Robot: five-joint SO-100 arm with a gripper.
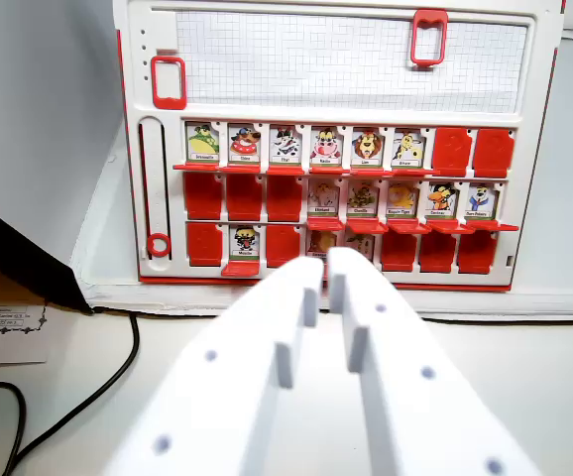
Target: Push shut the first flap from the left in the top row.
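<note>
A white game board [534, 149] with rows of red flaps stands upright ahead in the wrist view. The first flap from the left in the top row [203, 145] is open and shows a green animal picture, with its red flap folded down below. Five more top-row flaps to its right are open; the last two [472, 152] are shut and plain red. My white gripper [328, 273] fills the lower centre, well below and to the right of that flap and apart from the board. Only a narrow slit shows between its fingers [361, 297], which hold nothing and hide part of the bottom row.
Two red sliding frames [168, 81] [428, 38] sit on the grid panel above the flaps. A red ring [158, 244] rides in a slot on the board's left. A black cable [118, 367] and a paper label [4, 327] lie on the table at left, beside a dark object [19, 258].
</note>
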